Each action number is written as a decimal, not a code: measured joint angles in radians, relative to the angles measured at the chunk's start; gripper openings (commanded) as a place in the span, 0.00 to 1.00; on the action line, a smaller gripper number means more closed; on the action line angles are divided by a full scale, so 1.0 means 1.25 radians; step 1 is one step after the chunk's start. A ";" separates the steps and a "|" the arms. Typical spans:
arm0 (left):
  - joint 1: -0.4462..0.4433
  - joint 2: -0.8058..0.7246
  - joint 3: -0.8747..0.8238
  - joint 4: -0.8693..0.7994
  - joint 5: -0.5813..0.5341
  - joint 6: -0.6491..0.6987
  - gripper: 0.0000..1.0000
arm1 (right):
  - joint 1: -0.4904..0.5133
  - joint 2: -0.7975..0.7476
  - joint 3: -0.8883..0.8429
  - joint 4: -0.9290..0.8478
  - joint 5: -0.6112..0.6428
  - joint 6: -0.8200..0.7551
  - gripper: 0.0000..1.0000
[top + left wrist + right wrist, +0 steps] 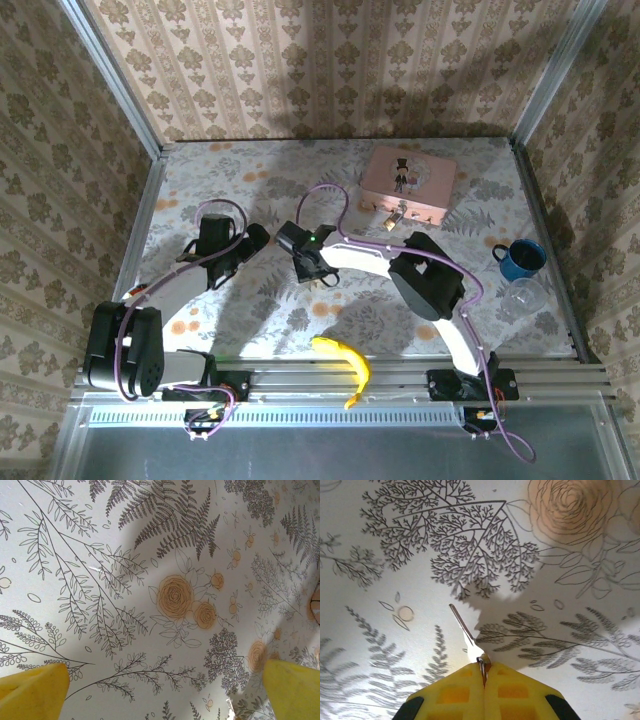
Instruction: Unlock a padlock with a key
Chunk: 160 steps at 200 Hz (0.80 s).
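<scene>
right gripper (482, 669): waffle-moulded yellow pads pressed together, pinching the key (464, 630) by its head, with the slim flat metal blade poking up toward mid-frame over the fern-print table cover (380, 645). left gripper (167, 687): spread wide, smooth yellow pads in the lower-left and lower-right corners above the rose print. padlock (396, 215): tiny brass body at the near face of the pink rectangular tin (420, 170), upper right of centre in the top view.

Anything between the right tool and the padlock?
Top view: no loose object. Between the right tool, shut on the key, and the padlock lies floral tablecloth, crossed by the right arm's forearm and purple cable.
</scene>
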 measured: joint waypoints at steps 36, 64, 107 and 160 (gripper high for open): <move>0.001 0.000 0.001 0.001 0.013 0.000 1.00 | -0.005 -0.114 -0.171 0.108 0.029 -0.162 0.00; 0.007 -0.002 0.003 0.004 0.036 0.009 1.00 | -0.020 -0.229 -0.286 0.212 0.038 -0.276 0.00; 0.010 -0.022 0.016 0.044 0.105 0.045 0.94 | -0.037 -0.386 -0.404 0.352 0.036 -0.389 0.00; -0.031 -0.033 0.019 0.248 0.316 0.090 0.80 | -0.089 -0.506 -0.470 0.432 -0.064 -0.414 0.00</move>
